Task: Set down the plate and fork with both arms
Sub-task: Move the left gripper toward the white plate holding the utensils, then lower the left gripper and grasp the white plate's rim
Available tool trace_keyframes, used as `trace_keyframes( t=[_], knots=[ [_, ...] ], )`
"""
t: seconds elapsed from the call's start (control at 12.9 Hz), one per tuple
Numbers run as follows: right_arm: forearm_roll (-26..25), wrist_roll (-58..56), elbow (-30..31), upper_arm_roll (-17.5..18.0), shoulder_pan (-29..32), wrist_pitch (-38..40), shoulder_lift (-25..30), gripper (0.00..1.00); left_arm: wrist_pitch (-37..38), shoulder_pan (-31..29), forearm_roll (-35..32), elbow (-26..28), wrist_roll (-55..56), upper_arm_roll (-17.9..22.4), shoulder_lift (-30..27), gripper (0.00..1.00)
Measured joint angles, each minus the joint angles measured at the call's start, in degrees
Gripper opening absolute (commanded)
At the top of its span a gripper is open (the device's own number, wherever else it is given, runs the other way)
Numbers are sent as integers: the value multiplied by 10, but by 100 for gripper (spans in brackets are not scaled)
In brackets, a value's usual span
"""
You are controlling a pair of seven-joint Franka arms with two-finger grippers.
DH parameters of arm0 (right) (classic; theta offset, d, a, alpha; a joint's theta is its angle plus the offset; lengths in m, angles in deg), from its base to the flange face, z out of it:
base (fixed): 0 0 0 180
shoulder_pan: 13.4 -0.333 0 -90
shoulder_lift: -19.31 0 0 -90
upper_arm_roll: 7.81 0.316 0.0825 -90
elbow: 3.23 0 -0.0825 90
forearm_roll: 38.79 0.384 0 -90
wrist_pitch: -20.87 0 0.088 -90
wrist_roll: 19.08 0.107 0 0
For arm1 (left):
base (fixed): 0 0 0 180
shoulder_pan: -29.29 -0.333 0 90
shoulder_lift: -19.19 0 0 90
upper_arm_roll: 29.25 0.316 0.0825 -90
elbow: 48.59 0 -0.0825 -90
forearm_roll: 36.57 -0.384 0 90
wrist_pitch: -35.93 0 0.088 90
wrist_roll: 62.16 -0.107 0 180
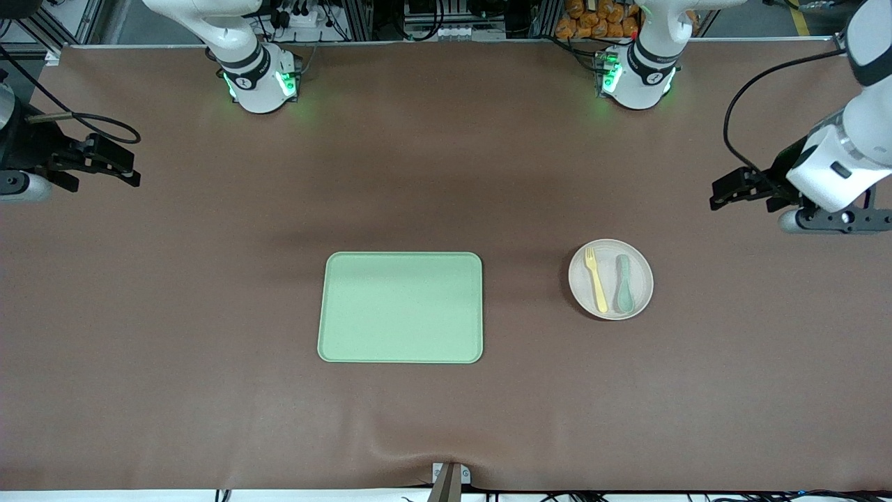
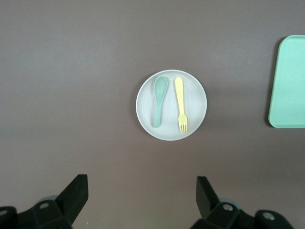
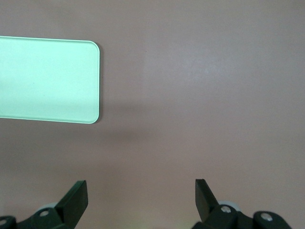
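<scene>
Pale beige round plastic plate (image 1: 610, 280) sits beside your light green rectangular tray (image 1: 401, 307), toward the left arm's end.
On it lies the pale yellow plastic fork (image 1: 595, 278); left gripper (image 1: 725, 189) and right gripper (image 1: 118, 167) hover apart from it, fingers spread wide, empty.

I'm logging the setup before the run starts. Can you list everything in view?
tray: one, light green, mid-table, nothing on it
plate: one, off-white, beside the tray toward the left arm's end
fork: one, pale yellow, lying on the plate
spoon: one, muted green, on the plate beside the fork
table: one, brown covering
left hand: open, above the table's left-arm end
right hand: open, above the table's right-arm end
</scene>
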Motion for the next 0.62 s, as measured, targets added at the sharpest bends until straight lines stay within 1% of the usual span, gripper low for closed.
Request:
trace_keyframes(
  t=[0.31, 0.47, 0.62],
  knots=[
    [0, 0, 0, 0, 0, 0, 0, 100, -112, 0, 0, 87, 0, 0, 11, 100],
    [0, 0, 0, 0, 0, 0, 0, 100, -171, -2, 0, 127, 0, 0, 29, 100],
    [0, 0, 0, 0, 0, 0, 0, 100, -202, -3, 0, 139, 0, 0, 60, 100]
  ],
)
